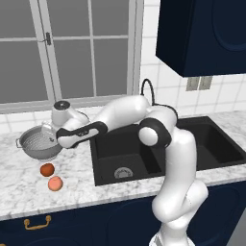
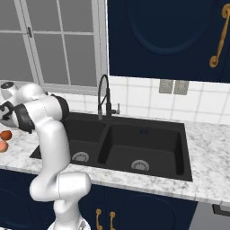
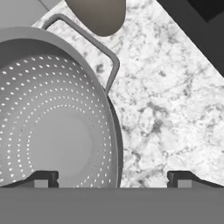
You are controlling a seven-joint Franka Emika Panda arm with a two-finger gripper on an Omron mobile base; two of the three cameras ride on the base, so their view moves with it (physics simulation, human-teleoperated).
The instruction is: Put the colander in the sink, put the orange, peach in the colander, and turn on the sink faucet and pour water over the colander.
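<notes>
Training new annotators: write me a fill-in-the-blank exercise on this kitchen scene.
1. The colander stands on the ____, not in the sink.
2. The open pincer straddles the colander's ____.
3. Of the two fruits, the orange lies ____ the colander than the peach.

Missing words: counter; rim; nearer

Marble counter [image 1: 14, 190], grey window [image 1: 67, 48], white tiled wall [image 2: 148, 101], navy cabinets [image 2: 166, 36].
</notes>
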